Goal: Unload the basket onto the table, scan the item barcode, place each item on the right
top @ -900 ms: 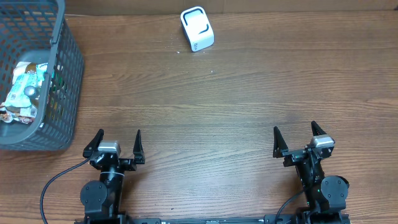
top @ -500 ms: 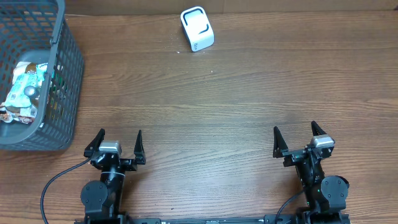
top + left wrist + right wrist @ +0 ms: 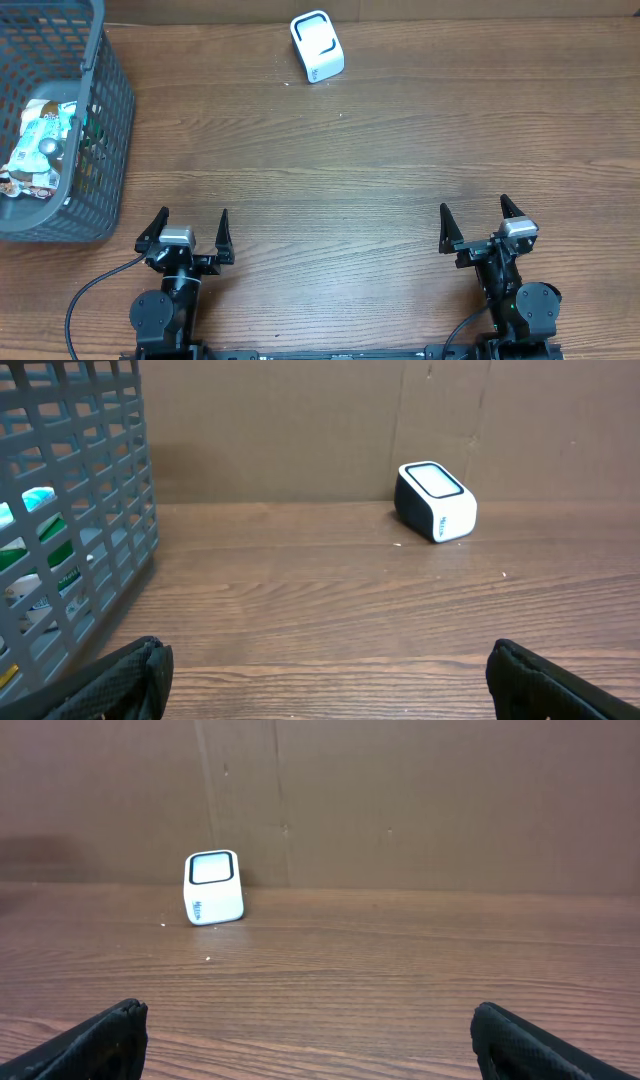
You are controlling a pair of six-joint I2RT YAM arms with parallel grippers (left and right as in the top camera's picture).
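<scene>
At the left edge of the overhead frame, the grey mesh basket point(image 3: 112, 110) is seen, and the packaged items point(image 3: 38, 150) to be scanned are heaped inside it, below its rim. Which package lies uppermost, and how its long axis runs, cannot be made out in the jumble. Low in the frame, left of centre, the left gripper point(image 3: 191, 214) is parked with its jaws spread wide and nothing between them. The basket lies up and to the left of it, near, so this arm is judged the nearer one for the pick. A reach over the basket wall and then down is likely called for. At the top of the frame, just left of centre, the white barcode scanner point(image 3: 317, 46) stands on the wooden table point(image 3: 380, 150), its window facing upward at a tilt. At the lower right, the right gripper point(image 3: 474, 204) is likewise spread wide and empty, well apart from the basket.
</scene>
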